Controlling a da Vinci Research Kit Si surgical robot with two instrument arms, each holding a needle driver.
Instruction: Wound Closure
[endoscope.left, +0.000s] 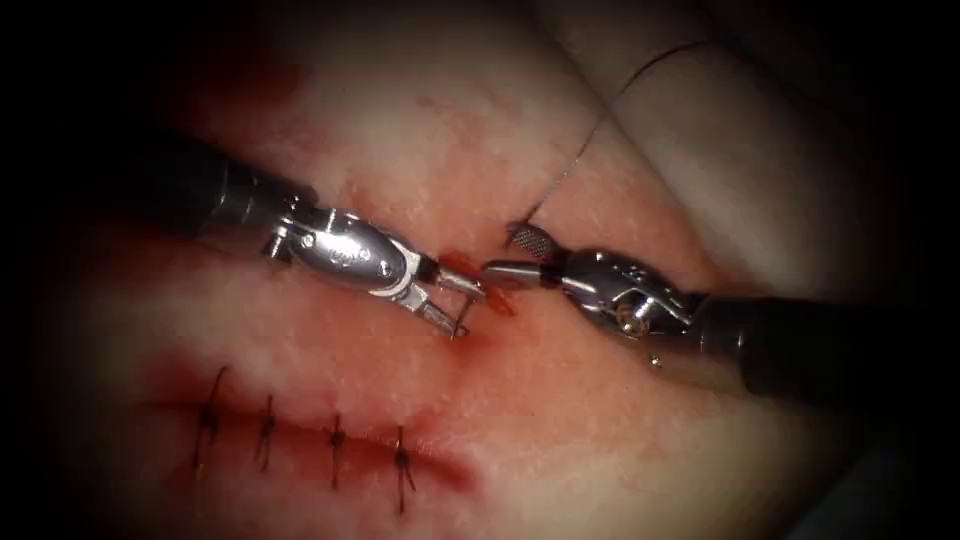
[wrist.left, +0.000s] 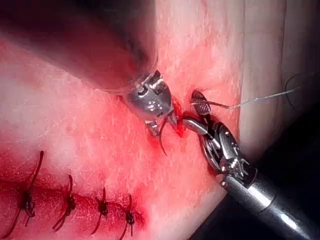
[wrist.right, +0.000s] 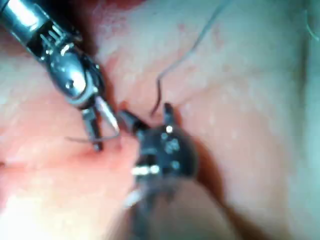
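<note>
My left tool (endoscope.left: 455, 303) has its jaws apart around the curved needle (endoscope.left: 465, 316), whose tip points freely away from the small cut (endoscope.left: 478, 290). My right tool (endoscope.left: 515, 254) is wide open, holding nothing. The thread (endoscope.left: 600, 115) runs far and right from it. Near and left sits the stitched cut (endoscope.left: 300, 435).

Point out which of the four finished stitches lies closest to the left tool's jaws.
The rightmost stitch in the row: it lies below the left tool, while the other three trail off to the endoscope view's left.
</note>
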